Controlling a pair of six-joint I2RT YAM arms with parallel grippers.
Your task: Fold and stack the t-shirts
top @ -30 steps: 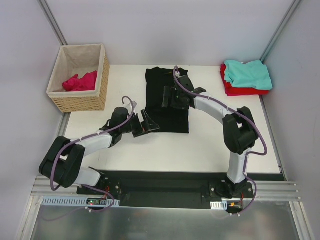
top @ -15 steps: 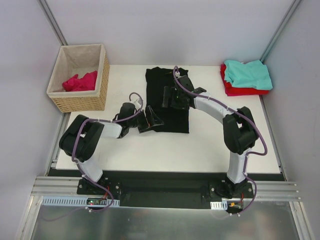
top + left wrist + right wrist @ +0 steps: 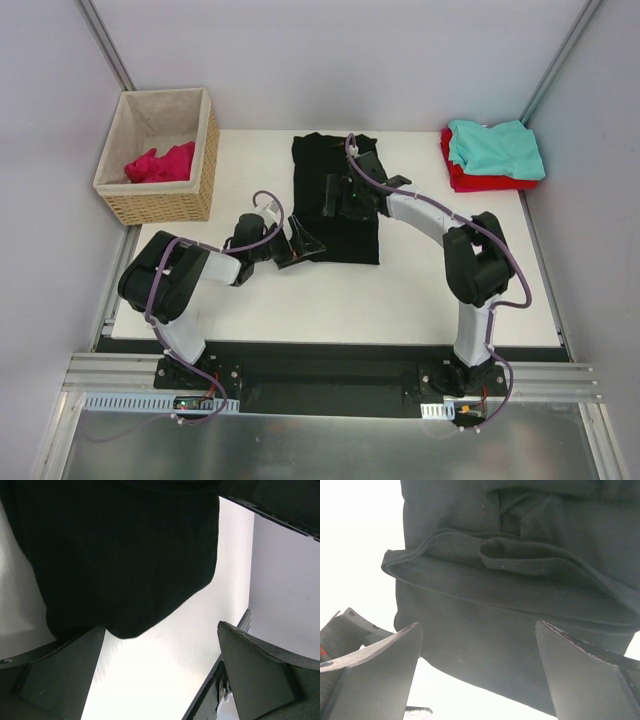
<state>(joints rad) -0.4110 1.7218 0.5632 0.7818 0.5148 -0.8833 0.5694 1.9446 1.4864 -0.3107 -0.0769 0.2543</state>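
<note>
Black t-shirt (image 3: pixel 345 240): lay flat at the middle of the bench (image 3: pixel 330 300), folded into a long strip; long axis ran from the near side to the far side.
Left gripper (image 3: pixel 303 243): jaws spread wide, holding nothing; low at the strip's near left corner; its wrist view showed the rounded corner of cloth lying ahead of the fingers (image 3: pixel 65 670), between them.
Right gripper (image 3: pixel 340 195): jaws spread wide, empty; above the strip's middle; its wrist view showed a folded seam and a tucked edge between the fingers (image 3: pixel 585 675); contact could not be told.
Teal t-shirt (image 3: pixel 495 148): folded on top of the red t-shirt (image 3: pixel 480 183) at the far right corner; well apart from both grippers.
Magenta-pink t-shirt (image 3: pixel 160 163): bunched inside the wicker basket (image 3: pixel 160 207) at the far left.
</note>
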